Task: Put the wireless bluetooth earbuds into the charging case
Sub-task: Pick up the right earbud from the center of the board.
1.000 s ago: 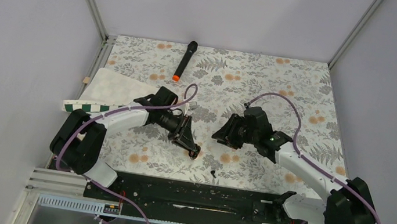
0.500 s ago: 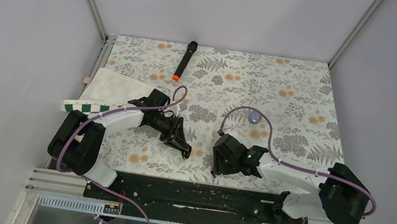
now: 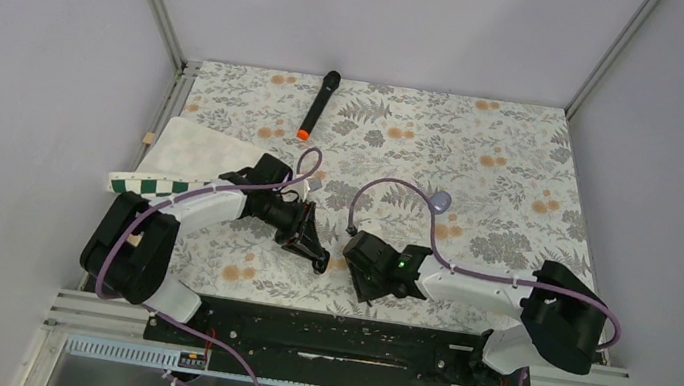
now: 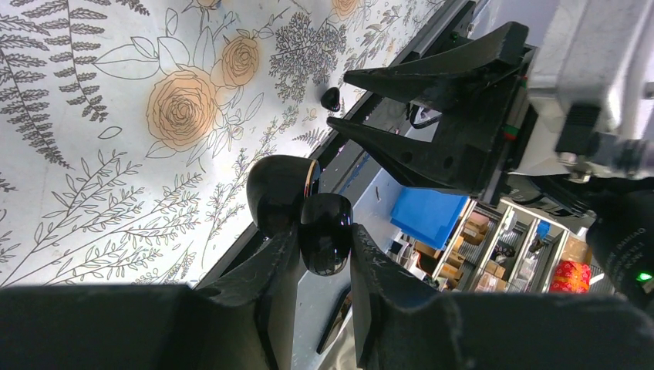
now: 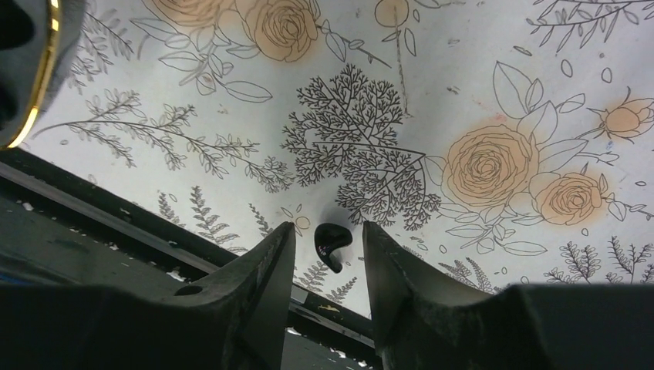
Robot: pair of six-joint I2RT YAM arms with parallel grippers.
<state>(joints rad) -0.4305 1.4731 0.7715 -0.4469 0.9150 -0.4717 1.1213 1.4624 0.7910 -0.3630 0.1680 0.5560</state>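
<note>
My left end effector (image 4: 322, 248) grips the charging case (image 4: 325, 220) firmly between its fingers, with the lid standing open. Just beside it, my right end effector (image 5: 327, 230) is low over the floral surface (image 5: 493, 92), jaws parted. One small black earbud (image 5: 332, 237) lies on the surface between the right fingertips. I cannot tell whether either finger touches it.

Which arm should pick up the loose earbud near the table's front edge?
Right: the right gripper has its open jaws astride the earbud; the left gripper is shut on the charging case.
</note>
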